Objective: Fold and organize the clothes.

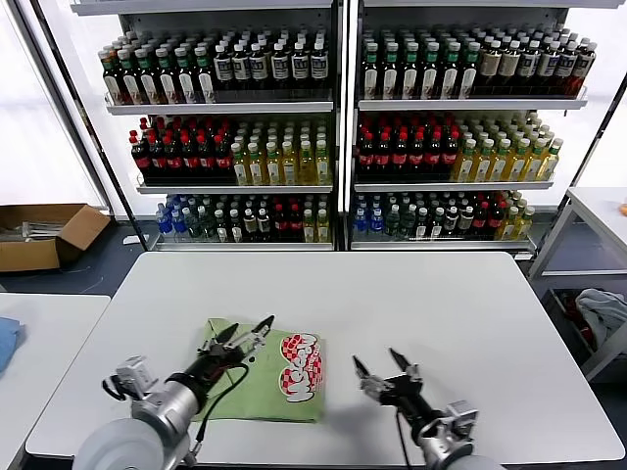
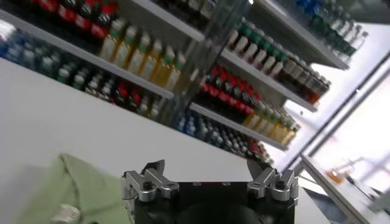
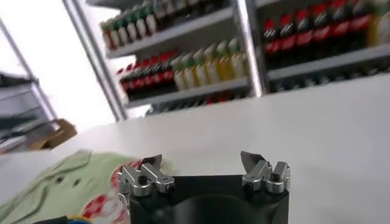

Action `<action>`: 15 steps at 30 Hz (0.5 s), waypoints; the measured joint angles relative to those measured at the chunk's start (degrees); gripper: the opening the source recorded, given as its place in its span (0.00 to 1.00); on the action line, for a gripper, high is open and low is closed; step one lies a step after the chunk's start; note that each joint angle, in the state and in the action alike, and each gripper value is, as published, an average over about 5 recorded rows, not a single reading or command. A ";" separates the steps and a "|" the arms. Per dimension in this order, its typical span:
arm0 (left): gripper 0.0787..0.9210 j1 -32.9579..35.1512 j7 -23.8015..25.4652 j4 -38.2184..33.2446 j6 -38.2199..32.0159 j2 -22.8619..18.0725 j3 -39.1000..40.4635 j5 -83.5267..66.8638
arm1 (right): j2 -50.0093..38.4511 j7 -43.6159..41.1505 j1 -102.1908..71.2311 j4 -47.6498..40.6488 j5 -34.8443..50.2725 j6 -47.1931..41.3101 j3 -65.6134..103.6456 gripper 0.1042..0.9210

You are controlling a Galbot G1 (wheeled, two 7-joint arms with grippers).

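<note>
**A:** Where's the polo shirt [image 1: 269, 372]?

**B:** Folded into a rough rectangle on the white table [image 1: 441, 304], near the front edge, left of centre. Red-and-white logo print [image 1: 301, 367] faces up on its right part. Light green; the collar end with the dark buttons shows in the right wrist view [image 3: 67, 182].

**A:** Left gripper [image 1: 245, 336]?

**B:** Above the shirt's back-left part, fingers spread wide, nothing between them. The left wrist view shows both fingertips [image 2: 152, 173] apart, with the green fabric [image 2: 67, 195] below and to one side. Neither tip touches the cloth.

**A:** Right gripper [image 1: 377, 364]?

**B:** Over bare table just right of the shirt, near the front edge. Jaws wide, empty. Not touching the shirt in the head view.

**A:** Anything else around?

**B:** Drink shelves [image 1: 343, 127] full of bottles behind the table. Cardboard box [image 1: 44, 235] on the floor at far left. A second table [image 1: 49, 333] to the left with a bit of blue cloth [image 1: 6, 343] on its edge. A grey-white fabric bundle [image 1: 602, 313] low at right, beneath another white table [image 1: 602, 211].
</note>
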 measured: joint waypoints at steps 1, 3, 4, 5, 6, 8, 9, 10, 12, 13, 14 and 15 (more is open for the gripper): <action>0.88 0.66 0.12 -0.38 0.08 -0.14 -1.14 0.07 | 0.02 0.28 0.68 -0.78 -0.34 -0.55 -1.45 0.88; 0.88 1.98 0.35 -1.12 0.21 -0.53 -2.99 0.26 | 0.09 0.81 1.94 -2.25 -0.92 -1.55 -4.04 0.88; 0.88 2.65 0.45 -1.47 0.25 -0.81 -3.73 0.41 | 0.17 1.08 2.51 -2.92 -1.15 -1.96 -5.14 0.86; 0.88 3.29 0.55 -1.80 0.28 -1.14 -4.31 0.58 | 0.28 1.37 3.06 -3.56 -1.37 -2.32 -6.15 0.85; 0.88 3.90 0.63 -2.08 0.30 -1.52 -4.80 0.80 | 0.41 1.66 3.58 -4.18 -1.59 -2.65 -7.09 0.83; 0.88 4.87 0.73 -2.50 0.33 -2.34 -5.51 1.39 | 0.68 2.11 4.48 -5.20 -1.96 -3.16 -8.71 0.76; 0.88 5.25 0.73 -2.67 0.34 -2.80 -5.73 1.74 | 0.81 2.27 4.87 -5.60 -2.13 -3.37 -9.40 0.73; 0.88 5.56 0.71 -2.83 0.36 -3.25 -5.90 2.12 | 0.92 2.38 5.20 -5.92 -2.29 -3.55 -10.01 0.68; 0.88 6.07 0.66 -3.11 0.39 -4.10 -6.05 2.89 | 1.09 2.49 5.72 -6.38 -2.54 -3.78 -10.99 0.62; 0.88 6.30 0.63 -3.23 0.40 -4.49 -6.07 3.24 | 1.14 2.51 5.94 -6.56 -2.65 -3.86 -11.41 0.58; 0.88 6.48 0.62 -3.31 0.42 -4.82 -6.08 3.56 | 1.18 2.51 6.13 -6.73 -2.73 -3.92 -11.76 0.55; 0.88 6.65 0.60 -3.36 0.43 -5.10 -6.08 3.83 | 1.21 2.51 6.30 -6.89 -2.80 -3.96 -12.08 0.51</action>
